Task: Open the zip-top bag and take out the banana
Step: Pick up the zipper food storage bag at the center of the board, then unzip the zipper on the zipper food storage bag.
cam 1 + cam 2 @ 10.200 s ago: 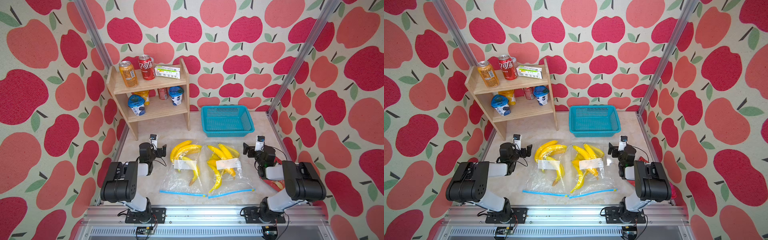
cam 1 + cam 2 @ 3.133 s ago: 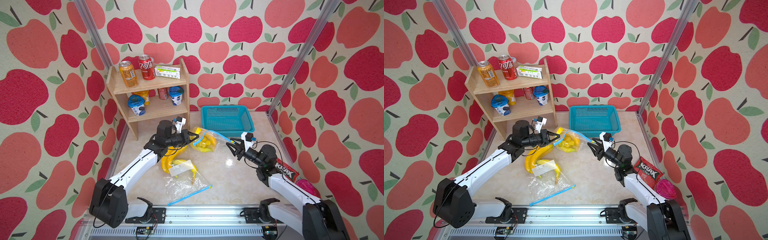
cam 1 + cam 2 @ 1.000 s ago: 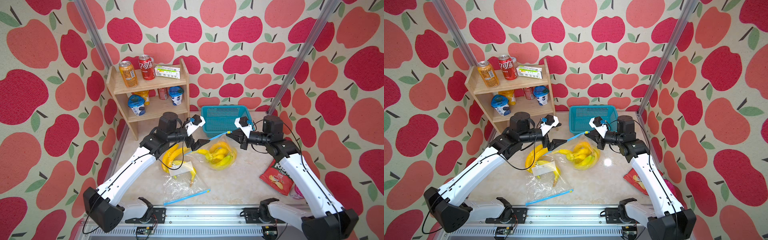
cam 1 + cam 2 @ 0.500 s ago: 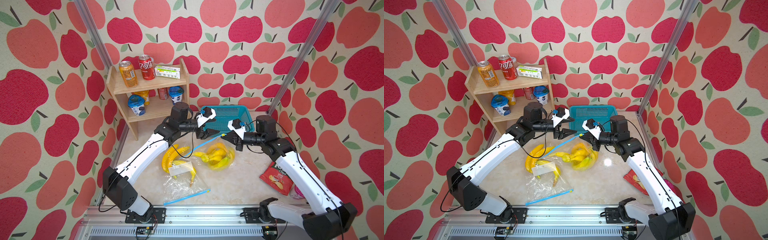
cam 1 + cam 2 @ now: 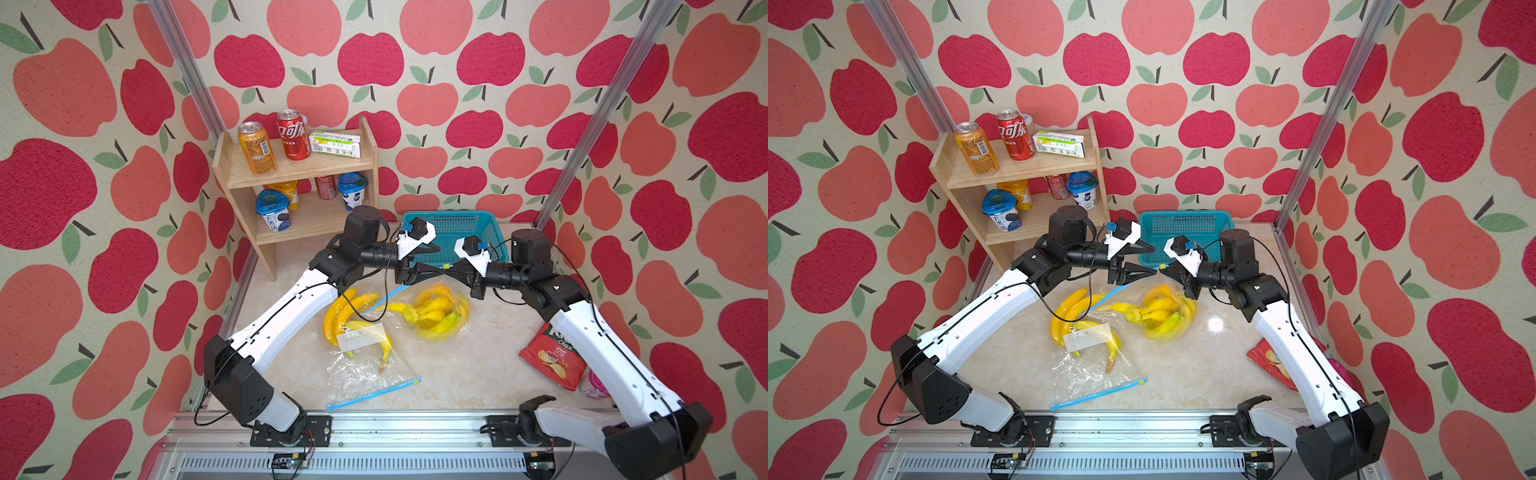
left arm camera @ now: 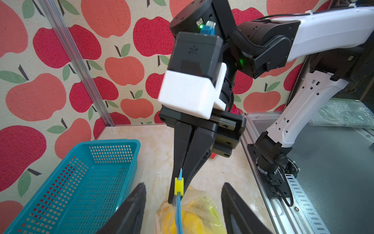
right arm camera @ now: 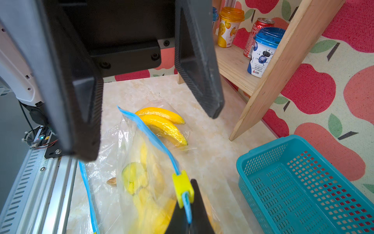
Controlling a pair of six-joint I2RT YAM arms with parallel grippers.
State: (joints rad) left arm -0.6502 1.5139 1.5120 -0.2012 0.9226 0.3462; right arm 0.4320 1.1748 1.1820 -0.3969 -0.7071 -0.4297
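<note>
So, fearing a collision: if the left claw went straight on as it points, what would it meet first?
Probably the yellow slider on the bag's zip strip, facing the left claw's open gap; the right claw pinching that strip sits just behind. Depth is unclear.

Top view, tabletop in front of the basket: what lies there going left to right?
flat zip-top bag → gathered zip-top bag, its zip end held up → red chip bag → pink item, partly hidden.
</note>
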